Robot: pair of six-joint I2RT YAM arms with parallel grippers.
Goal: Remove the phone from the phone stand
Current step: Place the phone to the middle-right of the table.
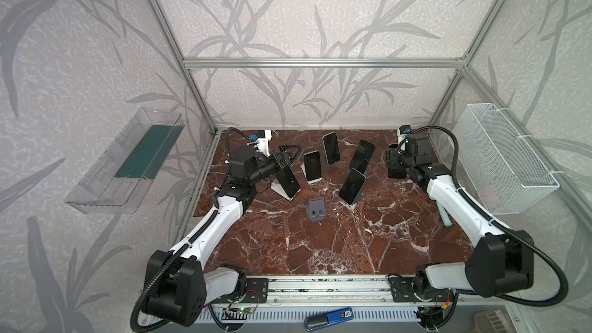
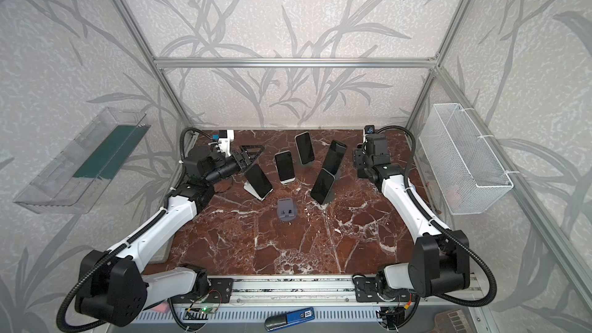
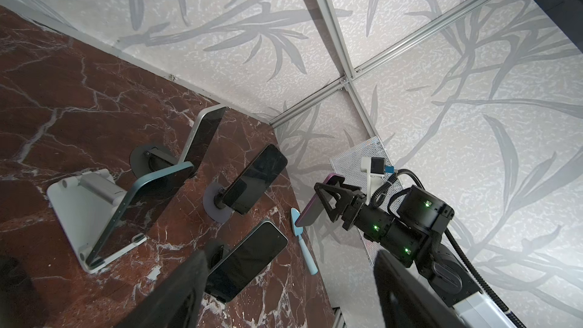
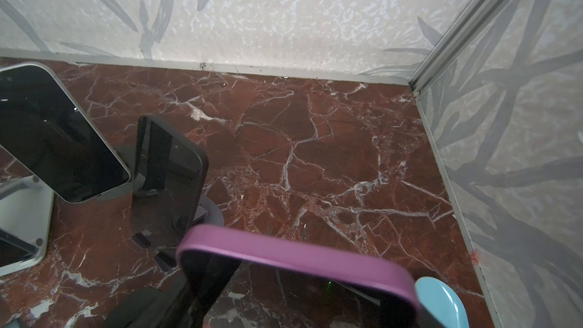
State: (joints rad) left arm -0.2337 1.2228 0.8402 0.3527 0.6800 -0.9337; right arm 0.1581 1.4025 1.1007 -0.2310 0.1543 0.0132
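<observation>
R tool (image 3: 325, 195) grips purple phone (image 3: 306, 217) over marble tbl (image 1: 320, 238), leaf-print walls (image 1: 288, 11).

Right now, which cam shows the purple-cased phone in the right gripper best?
Left wrist: the purple-cased phone shows side-on, with the right gripper shut on it. Right wrist catches only its purple rim, close up. In both top views it is a dark sliver under the wrist.

Held phone (image 3: 307, 212): inside the right gripper (image 3: 323, 195).
Empty stand (image 1: 316, 211): left of that gripper, well apart, nearer the base.
</observation>
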